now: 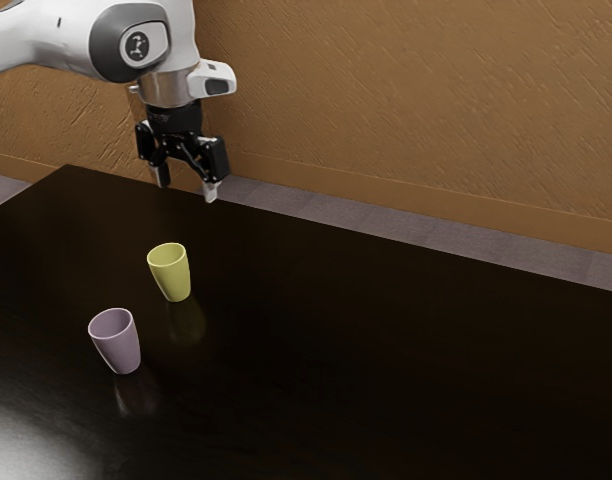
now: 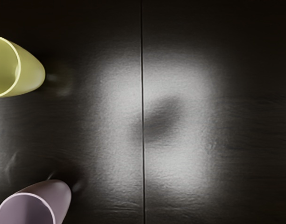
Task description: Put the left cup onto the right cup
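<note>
A yellow-green cup (image 1: 170, 271) stands upright on the dark table (image 1: 386, 350). A pale purple cup (image 1: 115, 340) stands upright a little nearer the front and toward the exterior view's left of it. My gripper (image 1: 187, 186) hangs open in the air well above the table, behind and above the yellow-green cup, with nothing between its fingers. In the wrist view the yellow-green cup (image 2: 14, 67) and the purple cup (image 2: 38, 205) both sit off to one side of the hand, seen from above, with bare table under the hand.
A brown textured wall (image 1: 436, 90) runs behind the table, with a grey strip of floor (image 1: 436, 230) along the table's far edge. A thin seam (image 2: 142, 112) crosses the tabletop below the hand.
</note>
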{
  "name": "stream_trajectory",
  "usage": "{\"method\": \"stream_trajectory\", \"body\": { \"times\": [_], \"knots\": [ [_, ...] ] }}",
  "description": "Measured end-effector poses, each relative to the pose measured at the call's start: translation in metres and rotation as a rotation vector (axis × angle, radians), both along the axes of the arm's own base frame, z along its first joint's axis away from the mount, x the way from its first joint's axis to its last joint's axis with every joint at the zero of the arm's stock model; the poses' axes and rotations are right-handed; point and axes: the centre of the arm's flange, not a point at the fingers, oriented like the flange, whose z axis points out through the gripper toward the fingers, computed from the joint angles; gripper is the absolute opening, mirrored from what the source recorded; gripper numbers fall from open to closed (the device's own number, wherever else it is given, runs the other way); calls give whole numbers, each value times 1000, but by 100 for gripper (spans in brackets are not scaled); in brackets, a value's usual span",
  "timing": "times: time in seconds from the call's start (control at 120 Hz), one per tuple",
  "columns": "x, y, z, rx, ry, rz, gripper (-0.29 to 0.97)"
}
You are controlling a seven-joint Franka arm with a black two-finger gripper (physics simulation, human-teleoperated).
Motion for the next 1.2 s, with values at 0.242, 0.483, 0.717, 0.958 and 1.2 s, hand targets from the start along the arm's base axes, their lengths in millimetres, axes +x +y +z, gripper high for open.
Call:
{"method": "stream_trajectory", "body": {
  "times": [0.242, 0.483, 0.717, 0.958, 1.2],
  "knots": [
    [0, 0, -2, 0, 1, -2, 68],
    [1, 5, -20, 0, 16, 5, 68],
    [4, 18, -46, -2, 20, 28, 68],
    [10, 37, -68, -5, 22, 60, 68],
    [20, 56, -91, -4, 38, 93, 65]
  ]
}}
